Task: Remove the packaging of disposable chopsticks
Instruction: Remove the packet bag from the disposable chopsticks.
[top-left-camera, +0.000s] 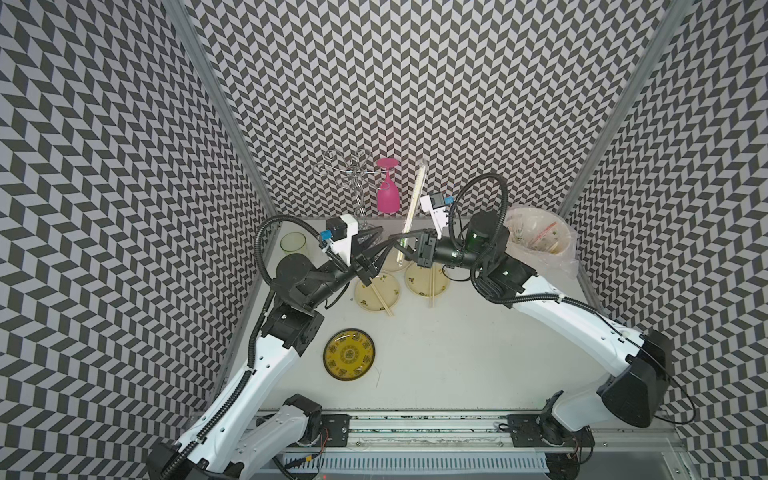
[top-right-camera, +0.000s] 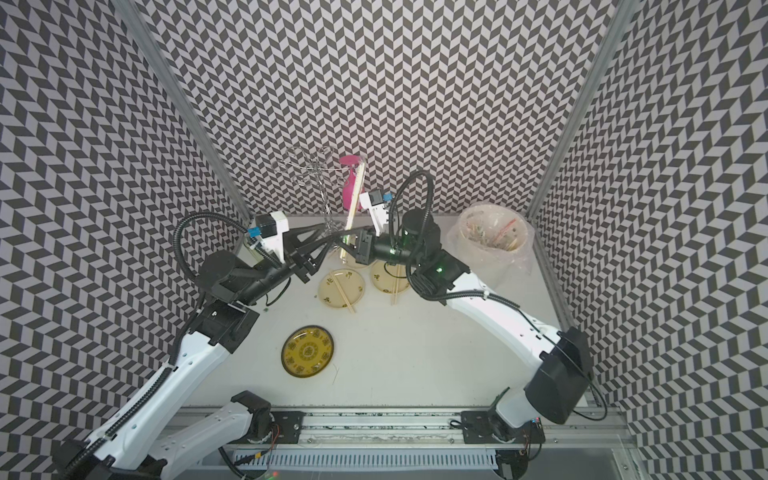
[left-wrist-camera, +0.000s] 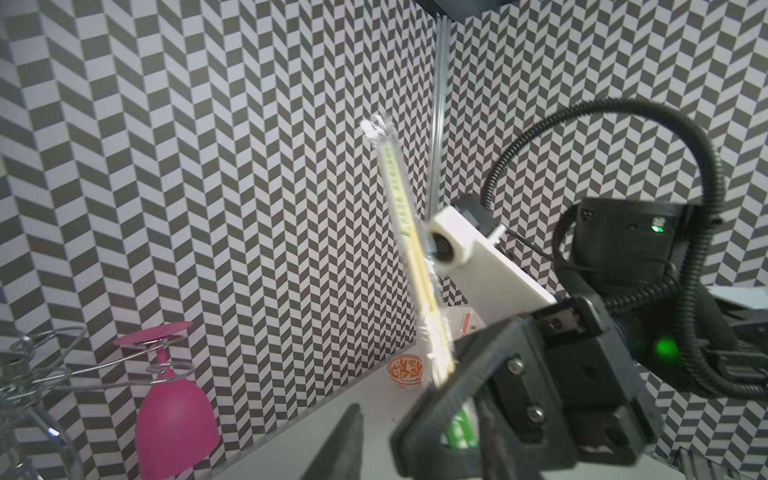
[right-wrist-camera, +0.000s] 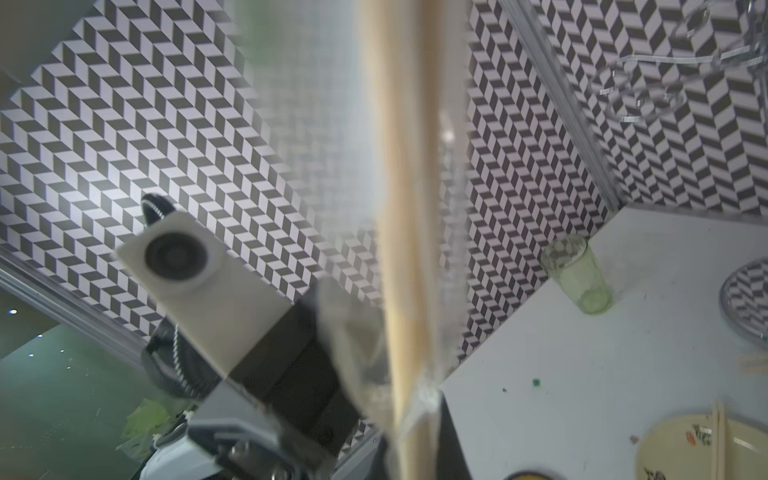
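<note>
From above, in both top views, find the right gripper (top-left-camera: 404, 244) clamped tight on the green-banded sleeve (top-left-camera: 415, 195). Note the disposable chopsticks (top-left-camera: 409, 222) inside it, all lifted off the table (top-left-camera: 436, 353) and leaning just on the bin (top-left-camera: 540, 249) side of the pink goblet (top-left-camera: 387, 195). Spot the left gripper (top-left-camera: 384, 241) just in front of the goblet, close beside that clamp, jaws spread and holding nothing. Count two bare pairs (top-left-camera: 384, 300) on cream plates (top-left-camera: 365, 301), well in front of the goblet: likely partway through the job.

Through the left wrist camera, follow the sleeve up to its crimped tip (left-wrist-camera: 376, 126), far higher than the goblet's upturned foot. See pale wood through crinkled film lower down, and the green band tucked inside the right gripper's frame. Confirm the left fingers (left-wrist-camera: 347, 440) parted, not pressing on the film.

Through the right wrist camera, expect the sleeve and its sticks as a near blur across the middle. Cannot read the clamp itself here, nor which end is torn.

For the pull, judged from this:
- Bring the left jaws onto plastic alone, away from the clamp.
- Bite with full pads against slipping on thin film.
- Draw along the sticks' own line, never across, to avoid levering them loose.
- Keep the swing away from the goblet and wire rack (top-left-camera: 351, 170).
- Carry the empty sleeve bin-ward, the sticks to a plate.
</note>
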